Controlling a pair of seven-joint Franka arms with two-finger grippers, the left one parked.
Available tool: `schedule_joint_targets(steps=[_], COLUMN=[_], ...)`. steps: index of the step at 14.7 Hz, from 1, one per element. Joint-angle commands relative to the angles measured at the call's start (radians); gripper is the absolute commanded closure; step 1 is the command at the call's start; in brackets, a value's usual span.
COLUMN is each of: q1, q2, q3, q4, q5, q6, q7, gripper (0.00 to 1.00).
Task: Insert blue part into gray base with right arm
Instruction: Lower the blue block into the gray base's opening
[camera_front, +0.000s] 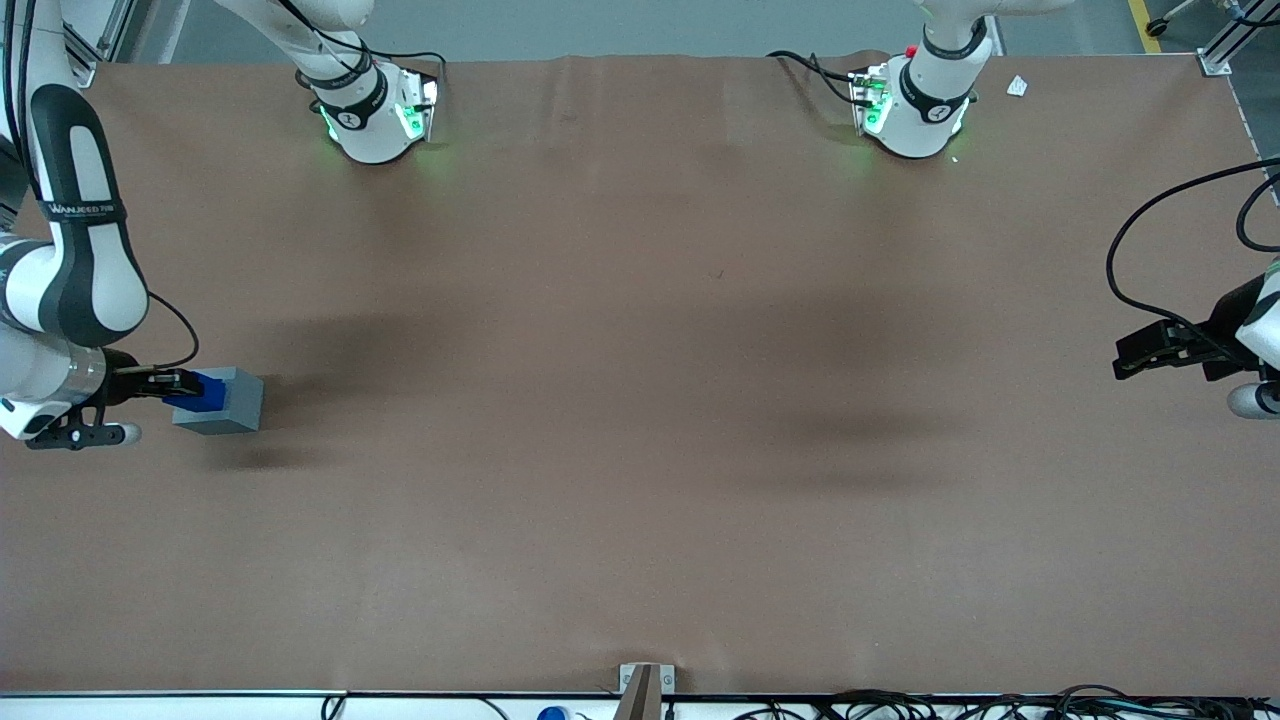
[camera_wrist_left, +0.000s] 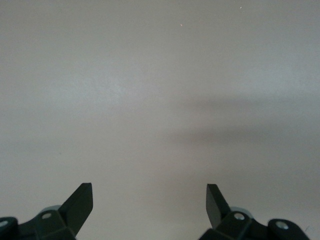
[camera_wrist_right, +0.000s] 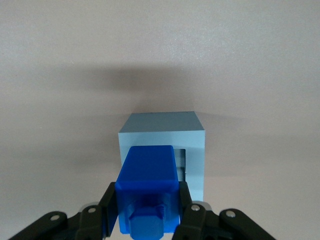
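Gripper clamps the blue part over the gray base on bare brown table

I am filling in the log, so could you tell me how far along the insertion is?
Done: the gripper has picked up the blue part and holds it right at the gray base, at the working arm's end of the table. In hand: lining it up with the hole. Left: pushing it fully in and letting go.

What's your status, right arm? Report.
Pincer shut on blue part, at working arm's end of table. Part at gray base hole, not yet in. Nothing in the way.
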Motion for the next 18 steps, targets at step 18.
schedule_joint_targets(steps=[18], q1=[-0.033], q2=[-0.027], q3=[0.011], q4=[-0.020], q5=[-0.024], q6=[-0.010], q7=[0.006], gripper=[0.90])
